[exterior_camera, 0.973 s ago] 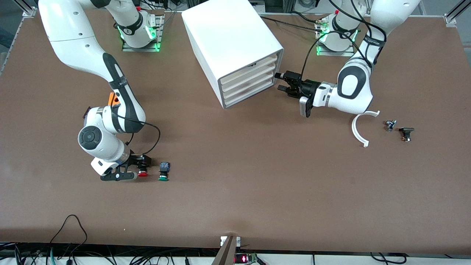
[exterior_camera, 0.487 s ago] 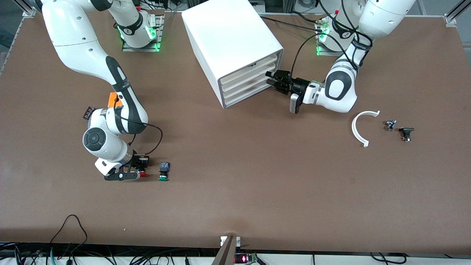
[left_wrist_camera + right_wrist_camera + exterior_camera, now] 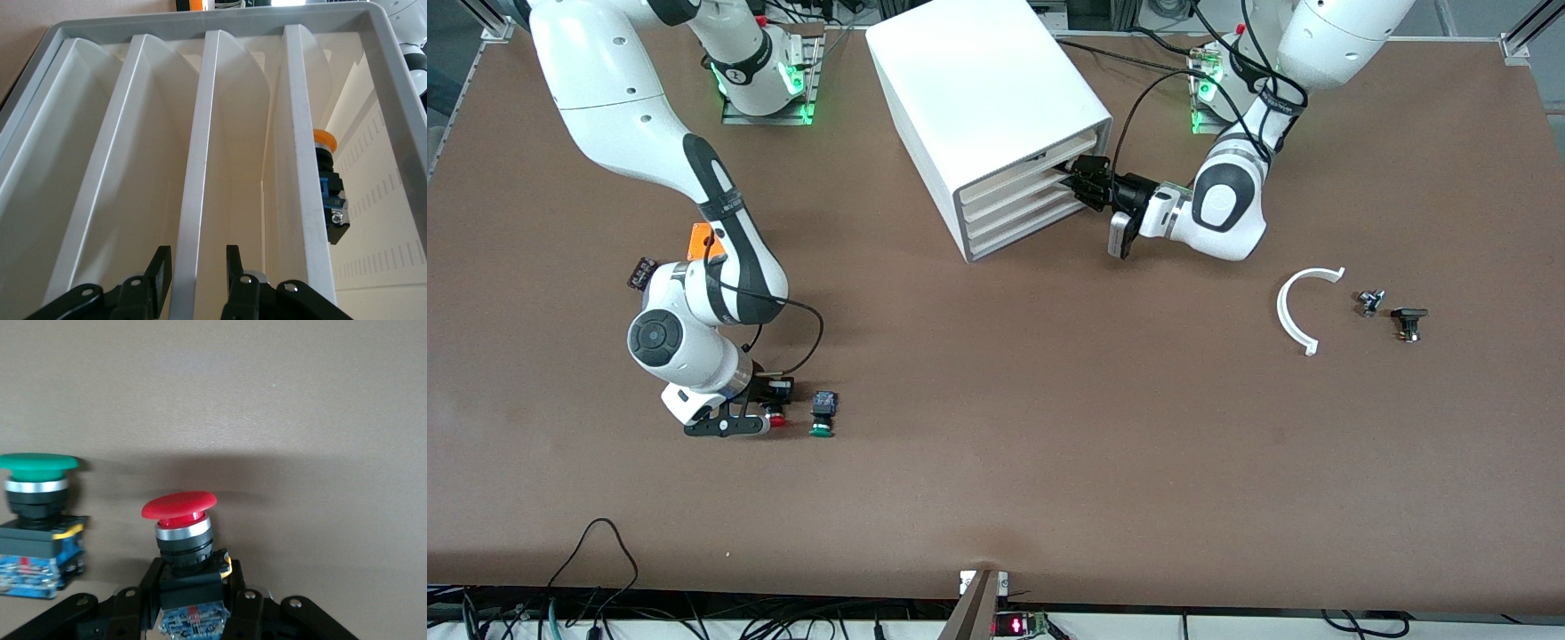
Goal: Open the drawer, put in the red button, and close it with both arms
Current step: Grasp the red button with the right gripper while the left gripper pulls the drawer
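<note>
The white cabinet (image 3: 978, 80) stands at the back middle of the table, its four drawers pushed in. My left gripper (image 3: 1080, 180) is at the drawer fronts, open. In the left wrist view its fingers (image 3: 162, 267) straddle the cream front edge of one drawer (image 3: 197, 167) without gripping it. The red button (image 3: 776, 418) stands on the table near the right arm's end. My right gripper (image 3: 769, 411) is down at it. In the right wrist view the gripper (image 3: 193, 570) is shut on the black body of the red button (image 3: 180, 505).
A green-capped button (image 3: 823, 418) stands close beside the red one, also in the right wrist view (image 3: 37, 463). An orange-capped button (image 3: 327, 193) lies inside the cabinet. A white curved piece (image 3: 1294, 311) and two small parts (image 3: 1392, 311) lie toward the left arm's end.
My left gripper has moved across from beside the cabinet to the drawer fronts. My right gripper has shifted slightly at the red button, and its fingers now grip the body.
</note>
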Controlling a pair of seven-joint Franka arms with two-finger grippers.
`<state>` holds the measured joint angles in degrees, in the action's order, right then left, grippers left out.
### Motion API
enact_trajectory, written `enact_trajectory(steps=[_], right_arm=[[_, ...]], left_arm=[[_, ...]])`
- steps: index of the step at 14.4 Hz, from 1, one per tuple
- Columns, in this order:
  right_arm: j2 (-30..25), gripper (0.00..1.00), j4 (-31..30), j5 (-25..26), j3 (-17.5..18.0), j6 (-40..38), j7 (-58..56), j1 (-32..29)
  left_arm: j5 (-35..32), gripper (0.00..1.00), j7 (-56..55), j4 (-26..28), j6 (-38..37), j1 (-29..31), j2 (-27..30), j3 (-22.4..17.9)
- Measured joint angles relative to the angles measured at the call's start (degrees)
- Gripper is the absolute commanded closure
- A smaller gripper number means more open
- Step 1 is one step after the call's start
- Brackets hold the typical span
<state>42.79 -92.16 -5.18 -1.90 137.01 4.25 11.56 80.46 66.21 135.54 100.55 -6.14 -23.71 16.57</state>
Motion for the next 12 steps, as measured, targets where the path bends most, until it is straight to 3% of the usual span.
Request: enact_trajectory(steps=[1,8,12], right_arm=[[-0.16,1.00,1.25,-0.70,0.00,-2.13,0.19,0.00],[-0.79,1.00,13.81,-1.43,0.40,-23.38,9.62,0.81],[-1.39,1.00,20.72,-1.42,0.47,-35.21,22.24,3.37]], left_arm=[[0.00,1.00,0.13,0.17,0.00,0.01,0.00,0.00],[0.02,1.00,0.46,0.55,0.38,0.24,-0.01,-0.09],[-0.15,1.00,0.39,-0.64,0.49,2.27,-0.08,-0.85]])
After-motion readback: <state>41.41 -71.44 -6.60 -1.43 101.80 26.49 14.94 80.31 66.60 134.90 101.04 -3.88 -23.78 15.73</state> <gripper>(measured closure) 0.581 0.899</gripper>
